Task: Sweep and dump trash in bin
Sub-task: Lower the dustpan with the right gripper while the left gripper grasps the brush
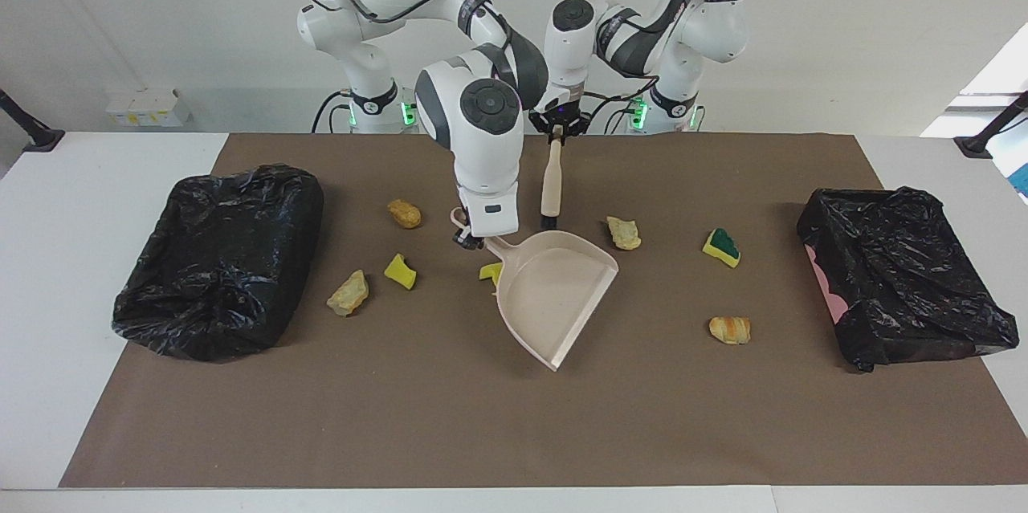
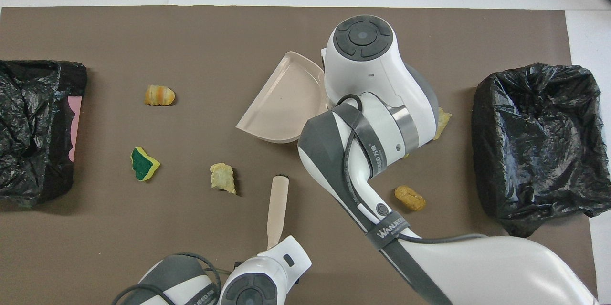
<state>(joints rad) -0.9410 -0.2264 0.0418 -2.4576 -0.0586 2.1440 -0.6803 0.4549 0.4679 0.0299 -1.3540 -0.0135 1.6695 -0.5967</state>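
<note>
My right gripper (image 1: 469,237) is shut on the handle of a beige dustpan (image 1: 554,288), which is held above the brown mat with its mouth turned toward the left arm's end. My left gripper (image 1: 556,130) is shut on the top of a beige brush (image 1: 551,176) that reaches out low over the mat, bristles beside the pan. Trash is scattered about: a brown lump (image 1: 404,213), a yellow sponge (image 1: 400,270), a tan lump (image 1: 348,293), a yellow piece (image 1: 490,271) half hidden by the pan, a tan lump (image 1: 623,232), a green-sided sponge (image 1: 721,246) and a bread lump (image 1: 729,329).
A black-bagged bin (image 1: 217,256) sits at the right arm's end of the mat, and another bin (image 1: 907,280) at the left arm's end. In the overhead view the right arm (image 2: 372,119) covers the scraps beside the dustpan (image 2: 286,104).
</note>
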